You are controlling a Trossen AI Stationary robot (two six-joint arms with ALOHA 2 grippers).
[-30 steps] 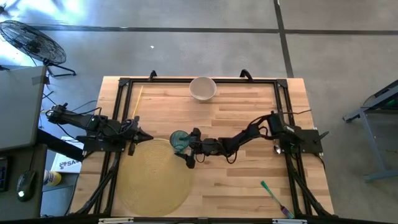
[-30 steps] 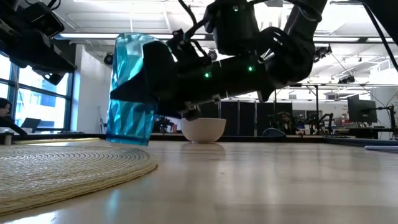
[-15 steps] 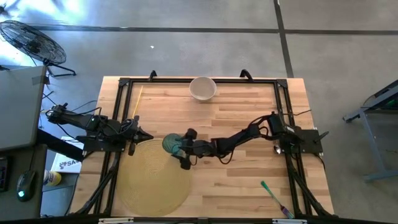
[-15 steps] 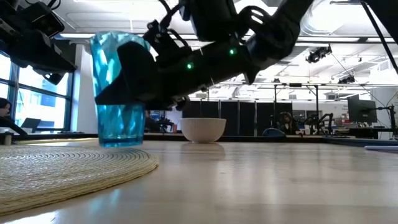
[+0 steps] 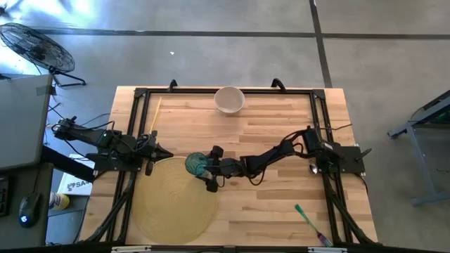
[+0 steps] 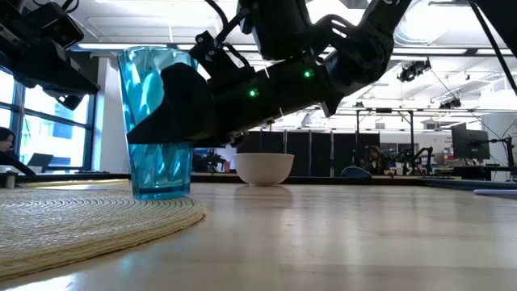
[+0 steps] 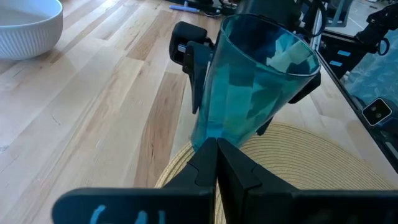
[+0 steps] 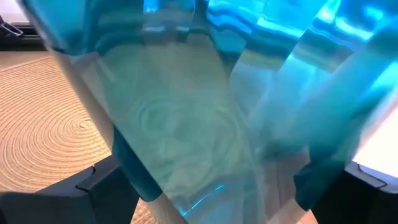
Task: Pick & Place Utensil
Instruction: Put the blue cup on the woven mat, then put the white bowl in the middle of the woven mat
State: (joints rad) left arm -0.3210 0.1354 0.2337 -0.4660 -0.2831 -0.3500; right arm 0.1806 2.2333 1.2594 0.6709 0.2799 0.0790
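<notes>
A blue faceted plastic cup (image 5: 196, 165) stands upright with its base (image 6: 161, 191) on the far right edge of the round woven placemat (image 5: 172, 204). My right gripper (image 5: 202, 167) reaches across from the table's right and is shut on the cup, which fills the right wrist view (image 8: 205, 106). My left gripper (image 5: 160, 152) waits shut at the mat's left edge, its fingers (image 7: 216, 163) pointing at the cup. A green and purple utensil (image 5: 310, 224) lies flat near the table's near right corner. My right gripper pinches the cup's wall (image 7: 214, 93) between its two fingers, one finger (image 7: 194, 71) on the far side and the other (image 7: 303, 87) on the near side. The fingers come in level from the table's right, at about mid-height. The cup stands upright, base on the mat's edge.
A white ribbed bowl (image 5: 229, 99) sits at the middle of the far edge. A thin yellow stick (image 5: 155, 113) lies along the left frame rail. Bare wood stretches between the mat and the utensil. The black frame (image 5: 320, 126) borders the table.
My right gripper has carried the cup toward the table's left and lowered it. The cup was tilted and lifted clear a second ago; now it stands upright with its base on the mat's edge. The gripper remains shut on it.
</notes>
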